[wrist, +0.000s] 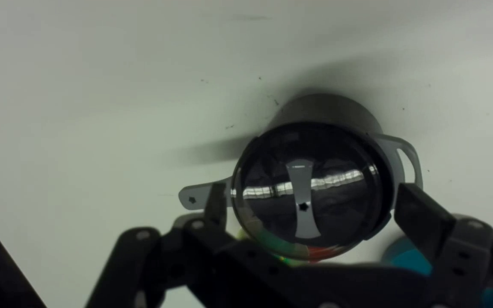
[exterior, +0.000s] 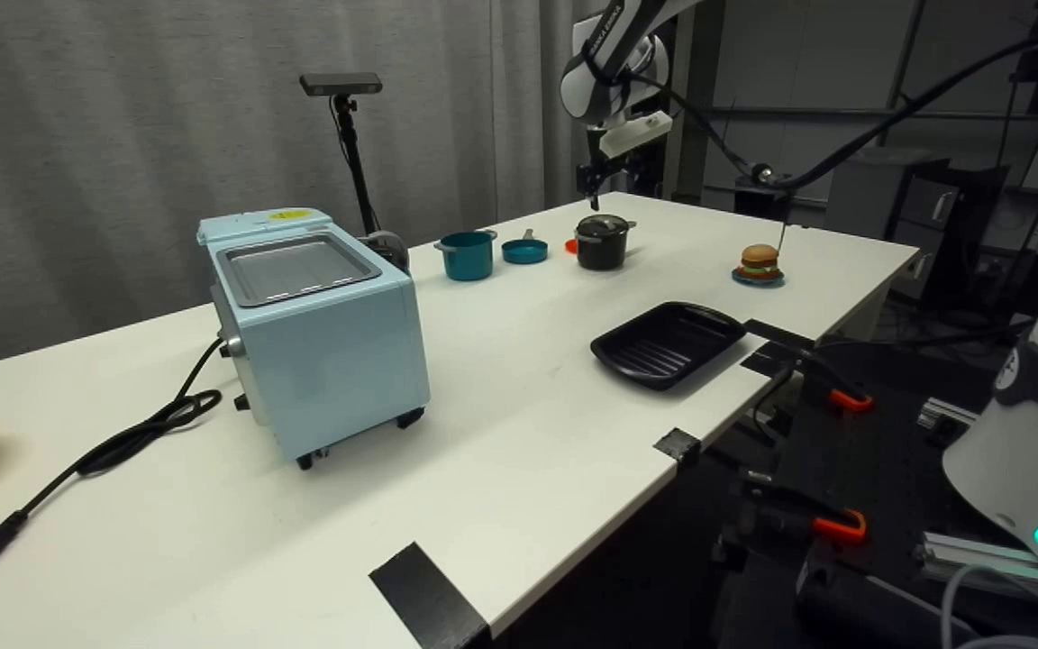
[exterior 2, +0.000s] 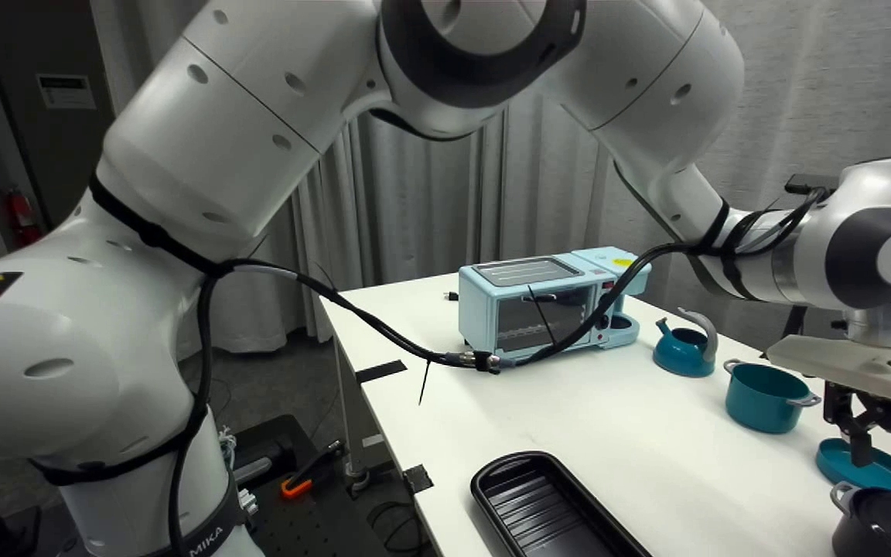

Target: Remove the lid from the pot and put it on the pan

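Observation:
The pot (exterior: 601,251) is small, round and near-black with grey side handles; its wall also shows in the wrist view (wrist: 328,109). The lid (wrist: 340,209) sits on the pot; it looks glossy and see-through with a grey strap handle, and no orange-brown top shows. It also shows in an exterior view (exterior: 604,224). A small teal pan (exterior: 524,251) lies beside the pot; it also shows in an exterior view (exterior 2: 867,466). My gripper (wrist: 311,201) is open and empty above the lid, its fingers apart on either side of the lid's handle.
A black ribbed tray (exterior: 668,347) lies near the table edge. A teal pot (exterior: 468,256) stands beyond the teal pan. A light blue oven (exterior: 330,351), a teal kettle (exterior 2: 685,350) and a toy burger (exterior: 760,263) stand on the table. A red item (exterior: 570,245) lies behind the pot.

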`<state>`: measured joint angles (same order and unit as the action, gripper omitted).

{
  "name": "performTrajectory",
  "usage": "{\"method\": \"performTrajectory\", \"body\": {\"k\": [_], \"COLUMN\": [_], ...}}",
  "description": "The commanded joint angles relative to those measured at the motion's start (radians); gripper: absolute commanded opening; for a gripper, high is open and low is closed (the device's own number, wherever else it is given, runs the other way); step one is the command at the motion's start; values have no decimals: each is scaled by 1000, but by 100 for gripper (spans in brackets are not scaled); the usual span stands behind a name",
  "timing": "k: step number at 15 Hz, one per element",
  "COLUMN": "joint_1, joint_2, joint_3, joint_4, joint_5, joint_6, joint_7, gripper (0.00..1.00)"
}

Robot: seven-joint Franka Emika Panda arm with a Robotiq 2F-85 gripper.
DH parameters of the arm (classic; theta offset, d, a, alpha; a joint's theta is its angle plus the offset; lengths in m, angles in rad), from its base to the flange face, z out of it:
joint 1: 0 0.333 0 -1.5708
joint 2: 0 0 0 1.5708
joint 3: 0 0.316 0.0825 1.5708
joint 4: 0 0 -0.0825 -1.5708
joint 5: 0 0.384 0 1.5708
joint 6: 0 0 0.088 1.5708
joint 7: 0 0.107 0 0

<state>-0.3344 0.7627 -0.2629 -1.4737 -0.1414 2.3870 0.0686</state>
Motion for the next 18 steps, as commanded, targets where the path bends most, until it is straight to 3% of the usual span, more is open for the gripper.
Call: {"method": "performTrajectory", "body": {"k": [1,10,11,13,18], "joint_1": [-4,-14,-16,-22,-37], "joint_2": [120,280,289,306,330], "joint_3": [-13,-21,-21,-18,-14], "joint_4": [151,336,351,379,447], "joint_5": [10,18,19,21,24], "joint_6": [-12,-44,-50,-61,-116], "joint_7": [24,65,65,63,63], "gripper": [100,100,78,68,27]}}
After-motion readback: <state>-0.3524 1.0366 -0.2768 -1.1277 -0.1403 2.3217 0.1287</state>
